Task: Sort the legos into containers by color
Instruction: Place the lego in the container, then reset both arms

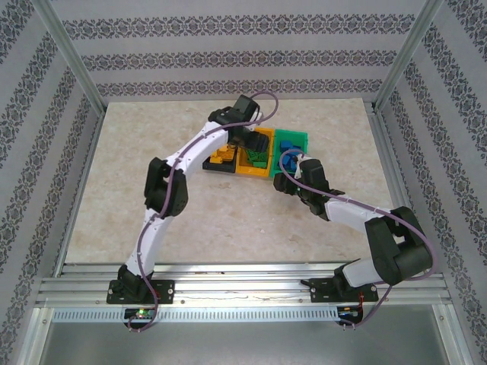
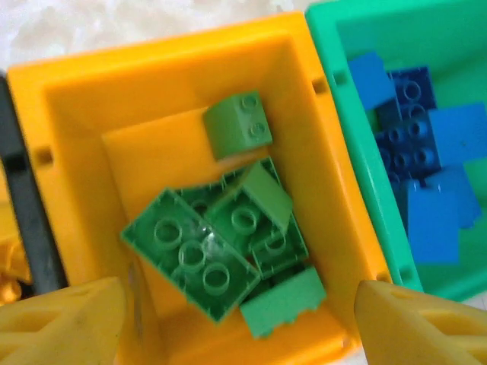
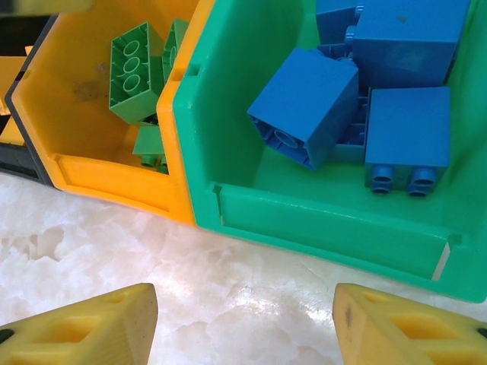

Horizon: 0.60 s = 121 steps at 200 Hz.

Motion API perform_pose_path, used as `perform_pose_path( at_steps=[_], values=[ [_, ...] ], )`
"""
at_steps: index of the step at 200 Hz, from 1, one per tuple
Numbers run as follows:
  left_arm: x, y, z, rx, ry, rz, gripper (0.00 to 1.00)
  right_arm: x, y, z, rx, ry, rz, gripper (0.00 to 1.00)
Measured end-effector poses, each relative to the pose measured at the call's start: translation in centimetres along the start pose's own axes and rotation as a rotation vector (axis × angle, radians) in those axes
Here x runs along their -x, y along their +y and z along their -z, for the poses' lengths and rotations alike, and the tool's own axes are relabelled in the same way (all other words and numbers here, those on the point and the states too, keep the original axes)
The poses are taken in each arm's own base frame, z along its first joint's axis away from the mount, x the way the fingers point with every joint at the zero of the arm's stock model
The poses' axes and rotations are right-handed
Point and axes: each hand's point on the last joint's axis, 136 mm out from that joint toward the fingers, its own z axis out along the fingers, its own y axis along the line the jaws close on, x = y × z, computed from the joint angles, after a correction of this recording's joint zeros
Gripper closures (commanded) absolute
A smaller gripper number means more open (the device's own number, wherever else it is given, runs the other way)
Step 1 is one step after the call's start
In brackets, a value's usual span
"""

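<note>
1. The black bin (image 2: 34, 236) ends the row at 9 o'clock and holds the yellow-orange legos (image 1: 222, 157).
2. The yellow-orange bin (image 2: 175, 68) sits in the middle with the green legos (image 2: 190, 258) piled inside.
3. The left gripper (image 2: 243, 312) hangs over that pile, fingers wide apart and empty.
4. The green bin (image 3: 251, 152), at 3 o'clock of the yellow-orange one and touching it, holds the blue legos (image 3: 308, 103).
5. The right gripper (image 3: 243, 319) is over bare worktop (image 3: 114, 243) at 6 o'clock of the green bin, fingers apart and empty.
</note>
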Motion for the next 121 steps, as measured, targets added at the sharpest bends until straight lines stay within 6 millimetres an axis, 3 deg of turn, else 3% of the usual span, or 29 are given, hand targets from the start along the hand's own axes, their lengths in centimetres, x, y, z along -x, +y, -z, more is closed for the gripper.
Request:
perform_pose_path(
  at_steps=[35, 58, 86, 121],
  values=[
    [-2.7, -0.1, 5.6, -0.026, -0.105, 0.004, 0.22, 0.1, 0.2, 0.0, 0.001, -0.004, 0.012, 0.37],
    [-4.3, 0.7, 9.5, -0.037, -0.231, 0.020, 0.28, 0.3, 0.3, 0.1, -0.009, -0.013, 0.039, 0.37],
    [-7.5, 4.6, 12.1, 0.023, -0.356, 0.084, 0.30, 1.8, 0.3, 1.3, -0.034, -0.075, 0.072, 0.36],
    [-13.1, 11.4, 12.8, 0.170, -0.401, 0.209, 0.29, 4.4, -0.9, 4.0, -0.097, -0.189, 0.096, 0.34]
  ],
)
